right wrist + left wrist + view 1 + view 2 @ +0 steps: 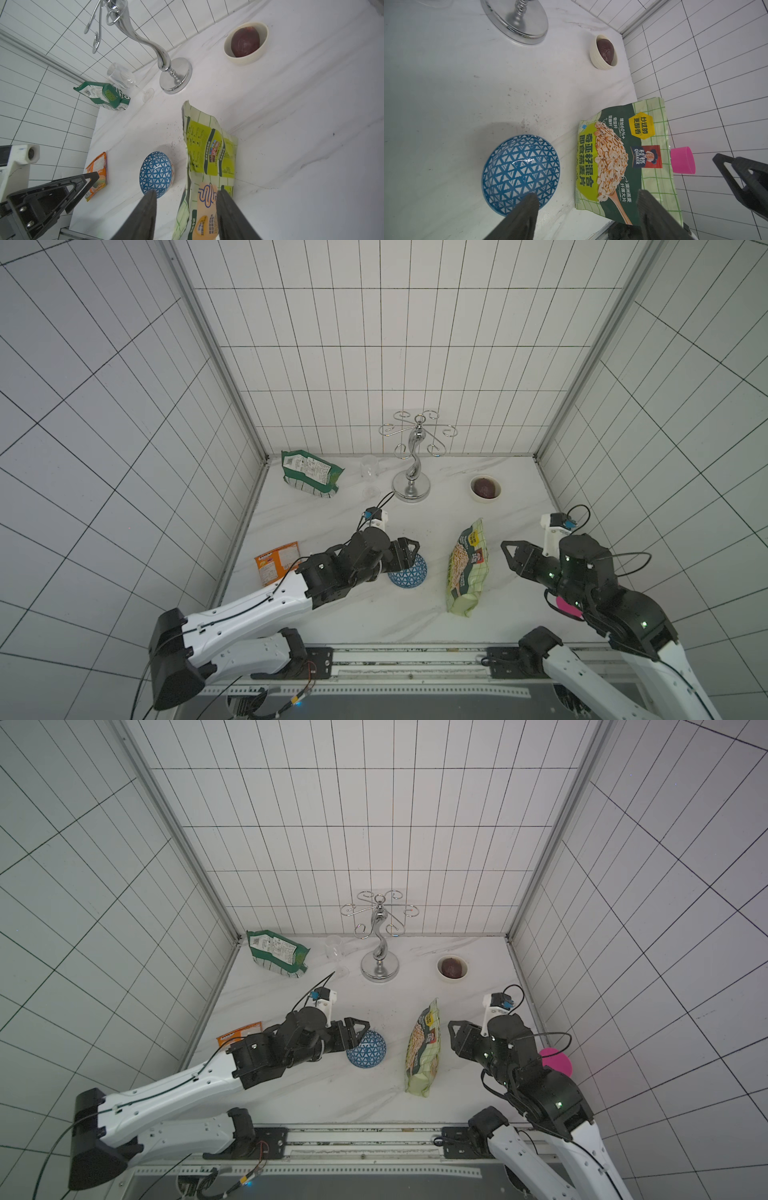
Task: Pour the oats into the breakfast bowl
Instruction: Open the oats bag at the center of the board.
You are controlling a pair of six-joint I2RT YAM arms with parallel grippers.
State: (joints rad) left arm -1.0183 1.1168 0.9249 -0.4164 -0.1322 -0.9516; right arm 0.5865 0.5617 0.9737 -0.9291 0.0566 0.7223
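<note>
The oats bag (467, 568) (424, 1048) stands upright right of the table's centre, light yellow-green with a dark green front panel (623, 158). The oats themselves are hidden inside it. The breakfast bowl (409, 574) (368, 1052) rests to its left with its blue triangle-patterned inside (521, 168) facing up, open and in view. My left gripper (409, 552) (587, 194) hovers open over the bowl's left edge. My right gripper (509, 556) (187, 192) is open just right of the bag (209, 149), a small gap away, pointing at its back face.
A chrome hook stand (411, 472) and a wine glass (370, 477) are at the back. A dark green bag (309, 475) is back left, and a white bowl (485, 488) with a brown object back right. An orange packet (276, 562) lies front left, a pink cup (557, 1060) right.
</note>
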